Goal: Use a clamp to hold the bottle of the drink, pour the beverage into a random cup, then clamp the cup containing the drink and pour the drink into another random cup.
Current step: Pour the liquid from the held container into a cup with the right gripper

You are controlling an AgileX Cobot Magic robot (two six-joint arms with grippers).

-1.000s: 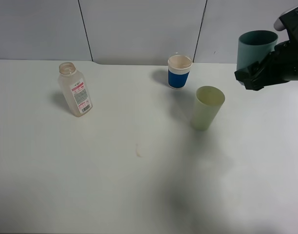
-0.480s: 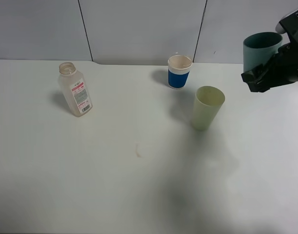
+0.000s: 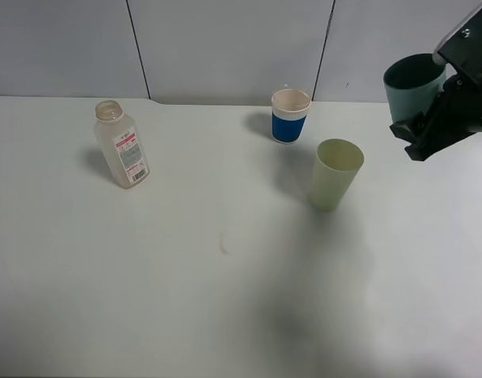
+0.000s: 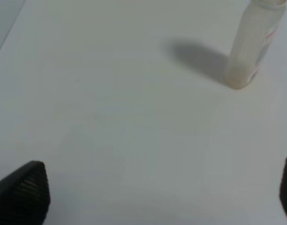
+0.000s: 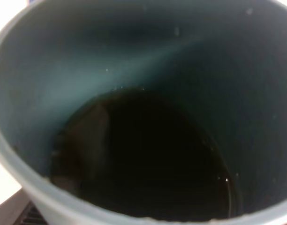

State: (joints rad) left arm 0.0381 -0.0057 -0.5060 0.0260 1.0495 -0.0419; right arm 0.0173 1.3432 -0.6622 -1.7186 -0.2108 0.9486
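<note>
White counter (image 3: 225,299) bears the pale yellow-green cup (image 3: 334,175); raised near it, our right hand (image 3: 420,126) clamps the teal cup (image 3: 410,87) by its lower wall. We judge it light and flexible, with the beverage (image 5: 148,159) sloshing: squeeze gently.

The left wrist view's edge is cutting off the neck of the bottle (image 4: 251,47) and cropping the left fingers (image 4: 21,194); the teal cup (image 5: 87,56) is overflowing the right wrist view, hiding nearly all of the right fingers (image 5: 27,214).
</note>
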